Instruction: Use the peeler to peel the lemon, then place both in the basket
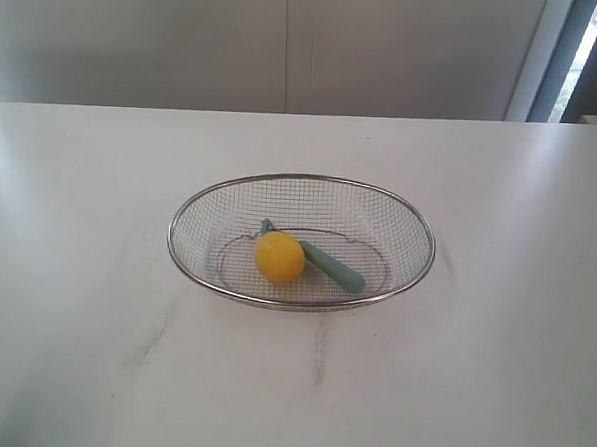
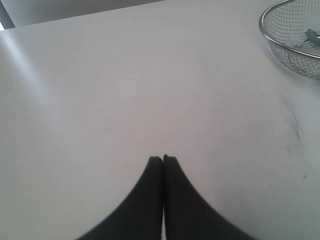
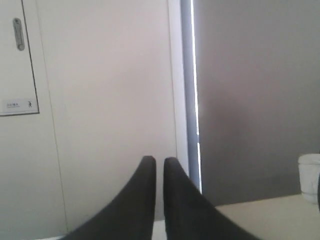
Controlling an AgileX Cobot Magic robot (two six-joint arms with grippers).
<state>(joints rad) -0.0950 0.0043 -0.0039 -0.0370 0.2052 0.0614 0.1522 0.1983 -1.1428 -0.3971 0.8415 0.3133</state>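
The wire mesh basket point(image 1: 184, 210) sits in the middle of the white table. Inside it lie the yellow lemon point(image 1: 279, 257) and the teal peeler point(image 1: 332, 268), the lemon resting against the peeler's head end. Neither arm shows in the exterior view. My left gripper point(image 2: 163, 159) is shut and empty above bare table, with the basket point(image 2: 280, 46) and a bit of the peeler point(image 2: 312, 36) far off at the frame's corner. My right gripper point(image 3: 159, 161) has its fingers nearly together with nothing between them, and it faces a wall, away from the basket.
The white table point(image 1: 86, 272) has faint grey streaks in front of the basket. In the right wrist view a white cup point(image 3: 310, 176) stands at the table's edge, with a wall panel and a window strip point(image 3: 193, 90) behind.
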